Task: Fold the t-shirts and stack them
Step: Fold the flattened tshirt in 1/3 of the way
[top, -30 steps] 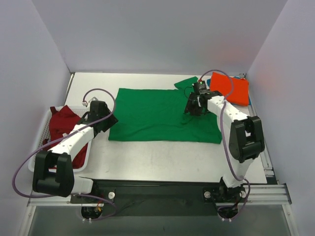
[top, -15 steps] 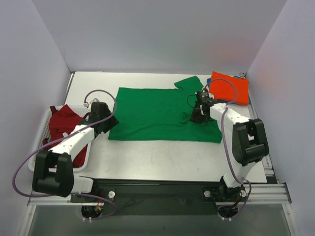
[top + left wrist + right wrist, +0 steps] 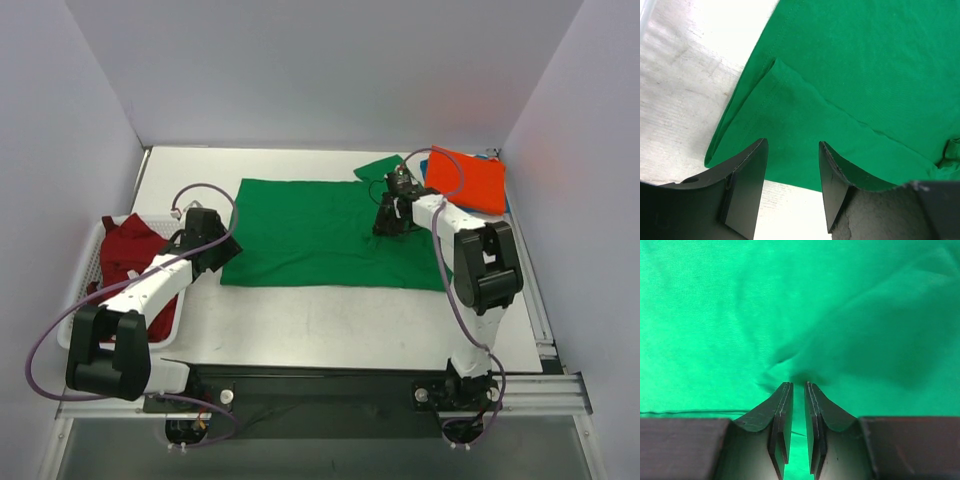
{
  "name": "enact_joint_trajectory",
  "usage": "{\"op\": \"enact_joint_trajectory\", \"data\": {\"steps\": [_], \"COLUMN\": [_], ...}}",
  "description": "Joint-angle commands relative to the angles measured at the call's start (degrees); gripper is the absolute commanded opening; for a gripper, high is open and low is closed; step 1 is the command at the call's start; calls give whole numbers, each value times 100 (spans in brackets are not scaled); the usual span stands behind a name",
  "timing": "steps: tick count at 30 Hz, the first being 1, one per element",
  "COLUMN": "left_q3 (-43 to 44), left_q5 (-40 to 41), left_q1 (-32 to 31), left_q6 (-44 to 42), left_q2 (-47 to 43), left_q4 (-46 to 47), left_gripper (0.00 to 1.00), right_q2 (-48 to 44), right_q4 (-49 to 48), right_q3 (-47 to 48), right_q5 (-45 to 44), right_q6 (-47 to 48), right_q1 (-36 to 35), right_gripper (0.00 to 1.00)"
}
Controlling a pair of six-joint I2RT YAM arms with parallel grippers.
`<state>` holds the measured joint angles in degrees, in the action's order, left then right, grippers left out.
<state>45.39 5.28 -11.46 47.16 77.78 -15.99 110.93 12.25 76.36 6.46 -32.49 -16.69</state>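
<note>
A bright green t-shirt (image 3: 320, 235) lies spread flat mid-table, one sleeve sticking out at its far right. My right gripper (image 3: 392, 222) presses down on the shirt's right part. In the right wrist view its jaws (image 3: 794, 385) stand almost together on a small ridge of green cloth (image 3: 740, 315), with wrinkles running to the tips. My left gripper (image 3: 222, 252) hovers at the shirt's near-left corner. Its jaws (image 3: 792, 150) are wide apart over the hem (image 3: 765, 100), holding nothing. An orange-red t-shirt (image 3: 468, 180) lies folded at the far right.
A white slatted basket (image 3: 75, 320) at the left edge holds a dark red t-shirt (image 3: 130, 250). A sliver of blue cloth (image 3: 506, 205) shows under the orange-red one. Grey walls close in the table at the back and both sides.
The right gripper's jaws have closed in on the green cloth. It shifted a little right and came back left. The far sleeve stayed as it was. The left arm has stayed still.
</note>
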Motion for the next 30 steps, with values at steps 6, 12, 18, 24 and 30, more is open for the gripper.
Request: {"op": "enact_joint_trajectory", "data": {"steps": [6,12,18,24,30], "left_q3": [76,58,-126,-399,-706], "left_q5": [-71,-159,-124,693,1510], "left_q1": [-5,-5,-22,-259,-611], "left_q6": [-49,-49,-31,83,259], "left_q2": [9,-122,-403,-904,-782], "left_q4": [245,193,35,-317,-344], "left_gripper": [56,57,57,56,50], "right_q2": [534,754,360,-861,-2610], "right_q4": [111,102,85,128,190], "right_q3": [371,512,468,48,-1218], "right_q5": [303,558,436,286,294], "right_q6": [-12,-117,-161,-415,-837], "right_q1": [-159,-159,-98,209,780], "right_gripper": [18,22,26,38,39]}}
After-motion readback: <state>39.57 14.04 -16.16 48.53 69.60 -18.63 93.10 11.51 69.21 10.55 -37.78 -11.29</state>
